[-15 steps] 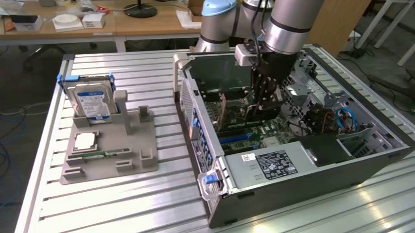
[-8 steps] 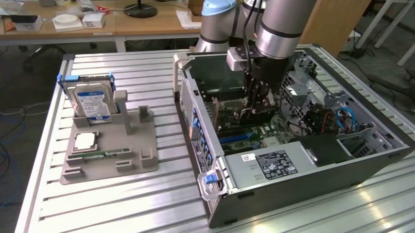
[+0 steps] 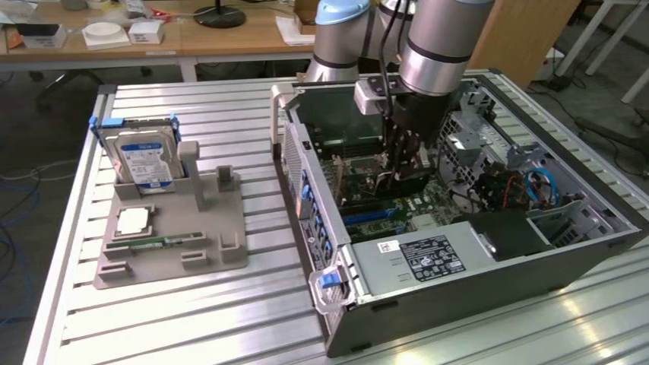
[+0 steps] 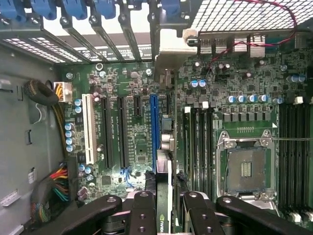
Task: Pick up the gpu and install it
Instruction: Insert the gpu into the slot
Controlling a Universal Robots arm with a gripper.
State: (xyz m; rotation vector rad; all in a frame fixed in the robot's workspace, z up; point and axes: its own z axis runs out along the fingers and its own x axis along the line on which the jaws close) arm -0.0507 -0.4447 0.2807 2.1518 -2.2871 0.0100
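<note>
My gripper (image 3: pixel 406 173) reaches down into the open computer case (image 3: pixel 304 163) over the motherboard (image 3: pixel 390 213). It is shut on the gpu (image 3: pixel 409 187), a dark card held on edge. In the wrist view the gpu (image 4: pixel 165 191) runs edge-on from between my black fingers (image 4: pixel 142 211) out to its grey metal bracket (image 4: pixel 171 46) at the case's rear slot openings. The card stands just beside the long blue slot (image 4: pixel 154 132); I cannot tell whether it touches the board. My gripper (image 4: pixel 167 215) clamps the card around its middle.
A grey fixture (image 3: pixel 218 255) on the exterior view's left holds a blue-labelled hard drive (image 3: pixel 142 158), a processor chip (image 3: pixel 134 220) and a green RAM stick (image 3: pixel 152 243). Inside the case are the power supply (image 3: pixel 426 255), drive cages (image 3: pixel 476 144), cables (image 3: pixel 537 186), the processor socket (image 4: pixel 244 169) and black slots (image 4: pixel 107 132).
</note>
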